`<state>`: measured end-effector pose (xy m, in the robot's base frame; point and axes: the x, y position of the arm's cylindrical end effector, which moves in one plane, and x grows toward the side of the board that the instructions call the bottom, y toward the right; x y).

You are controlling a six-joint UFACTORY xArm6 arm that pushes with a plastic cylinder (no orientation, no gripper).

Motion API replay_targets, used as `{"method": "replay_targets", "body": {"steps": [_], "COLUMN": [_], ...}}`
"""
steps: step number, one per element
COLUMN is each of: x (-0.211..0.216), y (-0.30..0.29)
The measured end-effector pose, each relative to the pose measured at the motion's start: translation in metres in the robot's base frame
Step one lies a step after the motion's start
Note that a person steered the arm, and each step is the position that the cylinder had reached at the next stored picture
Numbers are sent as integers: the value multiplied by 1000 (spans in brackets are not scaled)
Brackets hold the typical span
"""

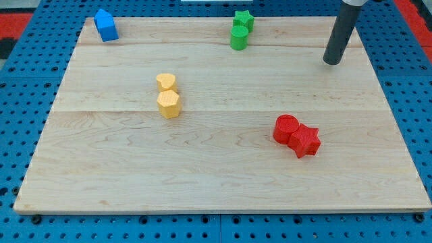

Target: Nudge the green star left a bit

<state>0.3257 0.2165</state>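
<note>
The green star (244, 19) sat at the view's top edge of the wooden board (223, 175), just right of centre, touching the green cylinder (239, 38) immediately below it. It looked like a small, rigid, light block, prob. sliding easily on smooth wood. Its points could make it spin if hit off-centre, so contact should go on its right side, w/ the push line through the middle. The cylinder might drag along (they were touching).

My tip (331, 62) was a bare rod w/ nothing to open or close. It held nothing and touched no block, resting on bare board well to the view's right of the star and slightly lower.

Elsewhere: blue block (105, 25) top left, yellow heart (166, 82) and yellow hexagon (169, 104) left of centre, red cylinder (286, 128) touching red star (306, 141) lower right.
</note>
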Motion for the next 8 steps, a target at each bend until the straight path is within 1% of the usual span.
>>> {"method": "replay_targets", "body": {"steps": [3,4,5,6,7,8], "x": [1,7,47,33,-25,-65], "y": [-20,-36,-58,-60,-60,-62]}}
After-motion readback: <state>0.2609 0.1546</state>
